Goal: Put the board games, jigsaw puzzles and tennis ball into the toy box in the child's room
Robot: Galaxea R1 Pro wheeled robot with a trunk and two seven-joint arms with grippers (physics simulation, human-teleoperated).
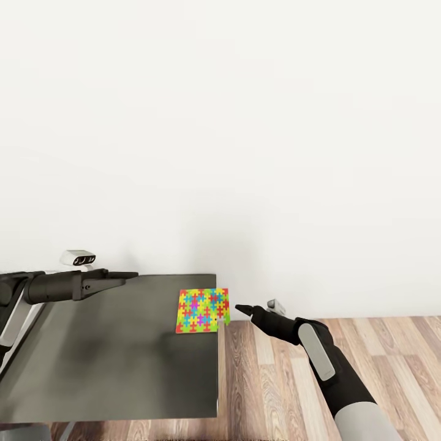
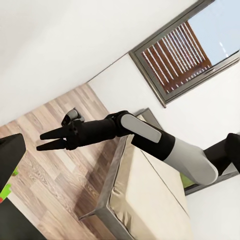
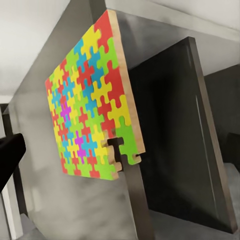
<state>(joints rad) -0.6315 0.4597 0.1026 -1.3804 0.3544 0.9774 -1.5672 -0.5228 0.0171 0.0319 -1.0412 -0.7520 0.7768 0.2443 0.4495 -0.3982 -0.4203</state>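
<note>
One jigsaw puzzle (image 1: 203,310), a thin square of yellow, pink, blue and green pieces, lies flat at the far right corner of the dark grey table (image 1: 110,355). It reaches the table's edge. In the right wrist view the puzzle (image 3: 90,105) is close, with one piece missing at a corner. My right gripper (image 1: 239,307) hovers over the floor just right of the puzzle and points at it. From the left wrist view its fingers (image 2: 39,142) stand slightly apart with nothing between them. My left gripper (image 1: 131,275) hangs above the table's far left; its fingers show as one thin wedge.
A white wall stands right behind the table. Wood-plank floor (image 1: 343,343) lies to the right. In the left wrist view a bed (image 2: 145,200) with a cream top stands beyond my right arm, under a window (image 2: 185,50) with slatted blinds.
</note>
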